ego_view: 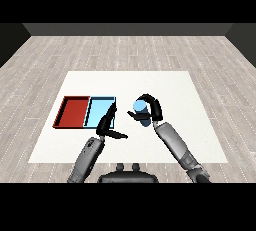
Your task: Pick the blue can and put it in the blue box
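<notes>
Seen from the head view, a short light blue cylindrical can [140, 111] with a paler round top is held off the flat white table [195, 125], tilted, in the black right hand [152, 108], whose fingers and thumb are curled round it. It is just right of the shallow light blue tray [94, 109], which lies touching the shallow red tray [74, 110]. The black left hand [106, 124] is poised at the blue tray's near right corner, its fingers straight and spread, holding nothing.
</notes>
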{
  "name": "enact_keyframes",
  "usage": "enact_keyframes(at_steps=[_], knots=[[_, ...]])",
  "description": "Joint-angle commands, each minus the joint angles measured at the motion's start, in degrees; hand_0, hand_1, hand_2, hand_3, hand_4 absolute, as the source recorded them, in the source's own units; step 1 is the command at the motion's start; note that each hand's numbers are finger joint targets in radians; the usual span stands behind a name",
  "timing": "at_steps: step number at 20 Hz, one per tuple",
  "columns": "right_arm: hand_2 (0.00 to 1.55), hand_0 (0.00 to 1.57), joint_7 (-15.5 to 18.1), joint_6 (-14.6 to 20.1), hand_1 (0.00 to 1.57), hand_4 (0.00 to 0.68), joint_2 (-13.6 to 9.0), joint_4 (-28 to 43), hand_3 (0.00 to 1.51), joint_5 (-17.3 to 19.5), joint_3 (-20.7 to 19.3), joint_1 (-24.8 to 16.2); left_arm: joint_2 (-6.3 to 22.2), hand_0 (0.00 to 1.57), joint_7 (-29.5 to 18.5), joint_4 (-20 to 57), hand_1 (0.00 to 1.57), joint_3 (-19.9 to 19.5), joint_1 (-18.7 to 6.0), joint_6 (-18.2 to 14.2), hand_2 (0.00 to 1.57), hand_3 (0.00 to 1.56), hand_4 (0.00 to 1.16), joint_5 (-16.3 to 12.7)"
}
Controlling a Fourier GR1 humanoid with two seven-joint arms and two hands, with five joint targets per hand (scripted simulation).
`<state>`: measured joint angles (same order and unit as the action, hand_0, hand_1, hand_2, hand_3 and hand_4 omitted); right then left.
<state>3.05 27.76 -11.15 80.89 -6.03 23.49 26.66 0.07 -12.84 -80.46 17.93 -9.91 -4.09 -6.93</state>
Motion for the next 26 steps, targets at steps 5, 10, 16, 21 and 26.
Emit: enact_keyframes(at_steps=[5, 10, 16, 21, 26], knots=[[1.47, 1.49, 0.17, -6.57, 1.49, 0.609, 1.41, 2.84, 1.4, 3.69, -4.33, -2.32, -0.07, 0.0, -2.89, 8.05, 0.0, 4.85, -6.61, -6.7, 0.0, 0.0, 0.0, -6.27], [1.47, 1.48, 0.95, -6.74, 1.48, 0.603, 8.15, -1.72, 1.4, 8.05, -4.47, -0.89, -0.07, 0.0, -1.99, 10.16, 0.0, 0.01, -8.08, -1.88, 0.0, 0.0, 0.0, -5.67], [1.46, 1.49, -2.77, -7.41, 1.49, 0.609, 10.99, 2.78, 1.39, 10.74, -3.92, -1.4, -0.07, 0.0, -2.23, 10.35, 0.0, 7.96, -7.01, -8.7, 0.0, 0.0, 0.0, -9.64], [1.46, 1.48, -3.73, -3.68, 1.48, 0.612, 11.1, 5.95, 1.39, 13.25, 0.82, -4.09, 2.36, 0.0, -0.27, 3.75, 0.0, 5.86, -0.78, -4.0, 0.0, 0.0, 0.0, -6.82], [1.47, 1.48, -2.1, -4.67, 1.48, 0.61, 11.13, 3.22, 1.41, 10.98, 1.35, -1.6, -0.06, 0.0, -0.07, 6.37, 0.0, 3.21, -5.06, -4.46, 0.0, 0.0, 0.0, -6.27]])
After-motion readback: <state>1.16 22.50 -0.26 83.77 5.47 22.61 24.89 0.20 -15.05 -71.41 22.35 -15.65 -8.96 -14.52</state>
